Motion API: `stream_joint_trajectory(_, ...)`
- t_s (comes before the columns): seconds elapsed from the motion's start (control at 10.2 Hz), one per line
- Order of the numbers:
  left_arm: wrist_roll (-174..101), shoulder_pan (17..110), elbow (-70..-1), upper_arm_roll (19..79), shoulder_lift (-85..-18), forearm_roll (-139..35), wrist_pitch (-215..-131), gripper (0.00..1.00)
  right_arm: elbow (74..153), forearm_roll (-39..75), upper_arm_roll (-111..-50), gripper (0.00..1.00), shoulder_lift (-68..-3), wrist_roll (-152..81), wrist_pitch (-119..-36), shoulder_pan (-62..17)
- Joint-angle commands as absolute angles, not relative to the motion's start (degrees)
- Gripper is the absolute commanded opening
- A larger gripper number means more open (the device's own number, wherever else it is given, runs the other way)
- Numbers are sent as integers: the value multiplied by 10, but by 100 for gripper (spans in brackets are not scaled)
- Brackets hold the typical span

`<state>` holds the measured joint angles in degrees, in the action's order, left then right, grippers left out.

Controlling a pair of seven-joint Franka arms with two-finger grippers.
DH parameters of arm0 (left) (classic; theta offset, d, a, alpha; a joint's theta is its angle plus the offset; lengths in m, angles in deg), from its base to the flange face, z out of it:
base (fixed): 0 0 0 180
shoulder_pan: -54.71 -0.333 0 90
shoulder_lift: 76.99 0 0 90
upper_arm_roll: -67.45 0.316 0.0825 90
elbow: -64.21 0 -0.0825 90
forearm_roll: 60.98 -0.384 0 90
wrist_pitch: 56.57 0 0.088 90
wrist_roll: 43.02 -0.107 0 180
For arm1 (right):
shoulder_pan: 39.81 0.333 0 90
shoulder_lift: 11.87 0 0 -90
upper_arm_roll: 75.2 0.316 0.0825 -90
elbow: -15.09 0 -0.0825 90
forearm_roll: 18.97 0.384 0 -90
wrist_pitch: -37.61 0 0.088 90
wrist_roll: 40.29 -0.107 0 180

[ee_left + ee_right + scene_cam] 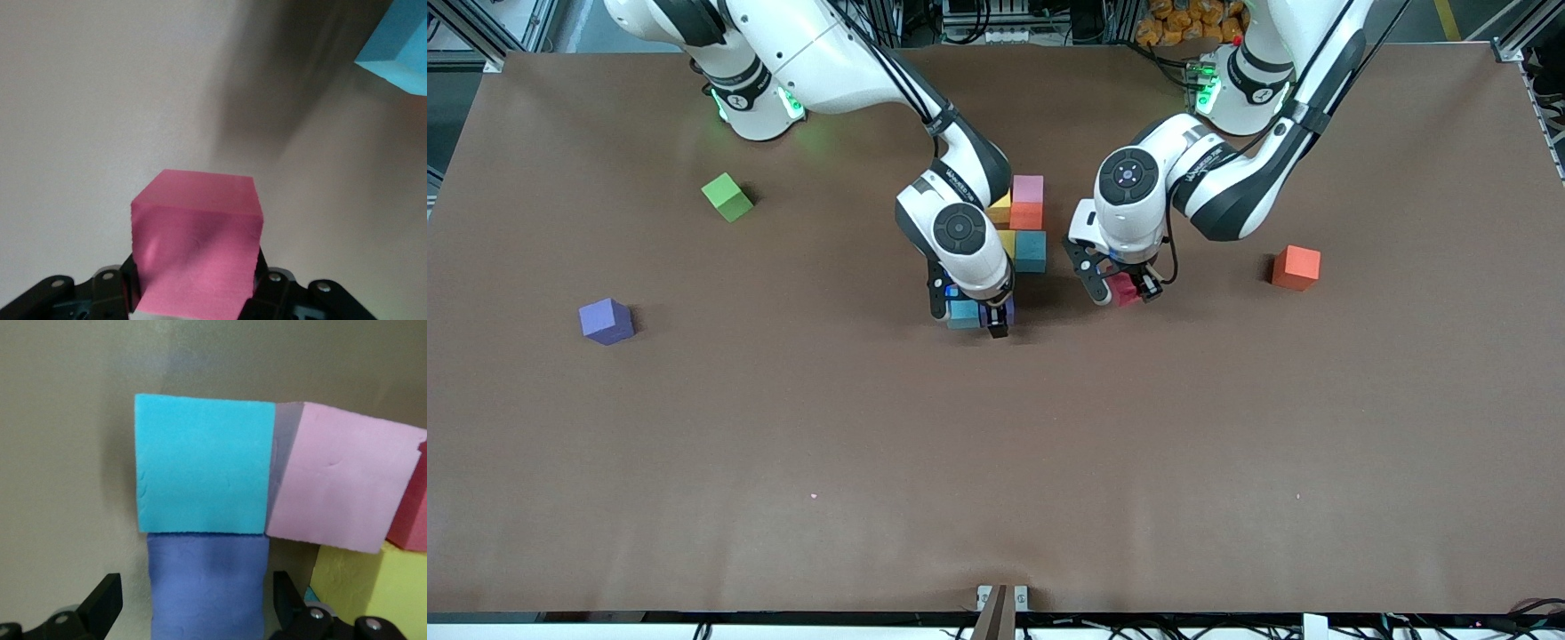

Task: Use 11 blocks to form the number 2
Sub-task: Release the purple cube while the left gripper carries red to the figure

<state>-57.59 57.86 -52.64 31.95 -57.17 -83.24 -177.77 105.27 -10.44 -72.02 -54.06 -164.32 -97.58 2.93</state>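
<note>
Two grippers work mid-table, nearer the robots' edge, at the unfinished number 2 (pixel 1021 233). The right gripper (pixel 980 317) stands with jaws apart around a purple block (pixel 208 587) touching a light blue block (pixel 203 463). Lifting off askew could drag it out of line. The left gripper (pixel 1125 292), clamped on a pink block (pixel 195 243), could bump the row.

left pincer (pixel 1125 292) clamped high over the table, right pincer (pixel 978 318) spread wide
</note>
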Motion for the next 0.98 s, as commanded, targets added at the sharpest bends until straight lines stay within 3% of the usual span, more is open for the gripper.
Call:
stream_joint_trajectory(0.0, -584, 566, -537, 294, -570, -844, -1788, 0, 1053, -115, -722, 100, -527, -1643, -962, 33)
stream_joint_trajectory(0.49, -596, 567, -536, 283, -540, -863, -1815, 0, 1048, -122, -721, 100, -493, -1629, -902, 26)
stream_joint_trajectory(0.88, -597, 579, -528, 281, -510, -876, -1867, 0, 1049, -120, -720, 100, -447, -1525, -834, -27)
